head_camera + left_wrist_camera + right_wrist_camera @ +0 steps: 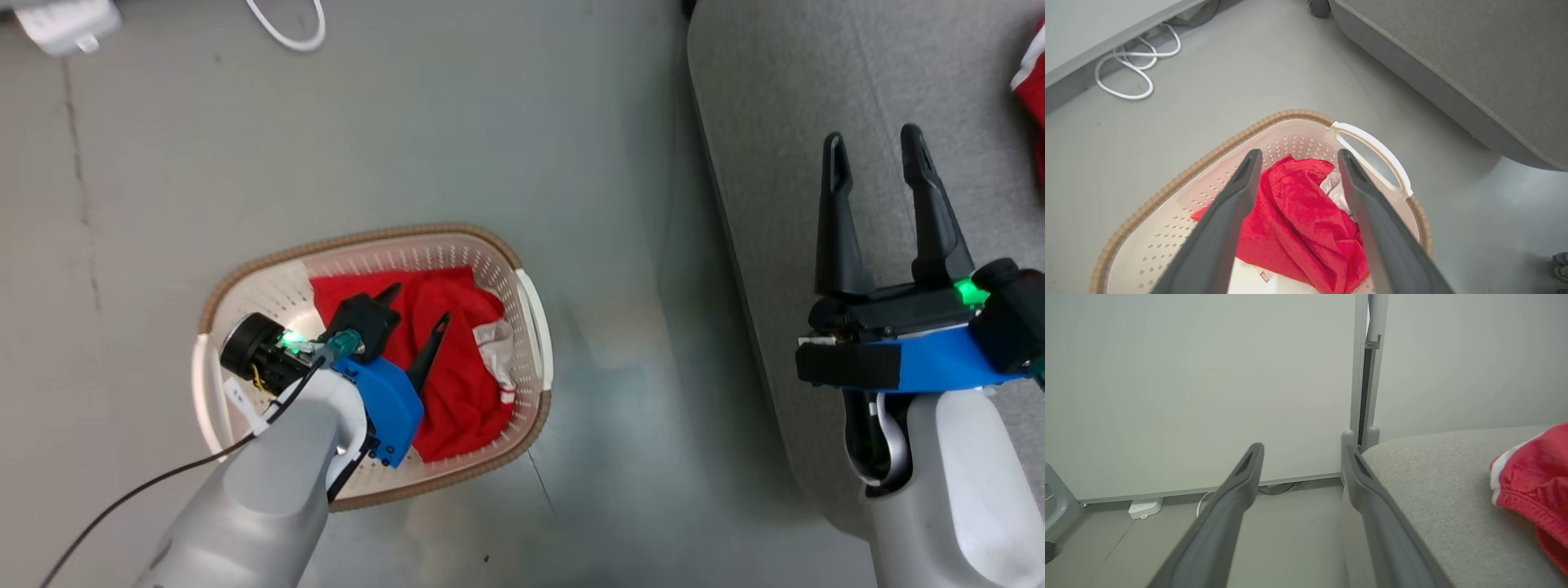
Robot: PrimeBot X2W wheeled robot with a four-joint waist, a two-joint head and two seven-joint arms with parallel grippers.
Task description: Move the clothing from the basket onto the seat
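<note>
1. Seat (857, 122): I see the light grey sofa cushion across the right of the scene, with its left edge running near to far. The first red garment (1035, 98) already lies on it at the far right, partly cut off by the frame.

2. Basket (359, 237): it stands on the grey floor (490, 122) to the left of the seat, apart from it. One white handle (535, 327) faces the seat.

3. Second red garment (457, 384): it lies crumpled inside the basket, mostly over the right half.
   - Handling: I judge it light, soft and limp. It should sag and drape when lifted, and the cloth should not slip easily between the fingers.
   - Heading: the heap has no true heading. Its longer spread runs from far left to near right, and the white trim (500, 347) lies on the side nearest the seat.
   - Hold: I would pinch a raised fold near the centre of the heap, not the trim, so the cloth clears the rim in one lift.

4. Left tool (420, 302): fingers apart and empty, poised over the heap. I cannot tell whether the tips touch the cloth.

5. Right tool (872, 136): fingers apart and empty, above the left part of the seat, pointing far.
</note>
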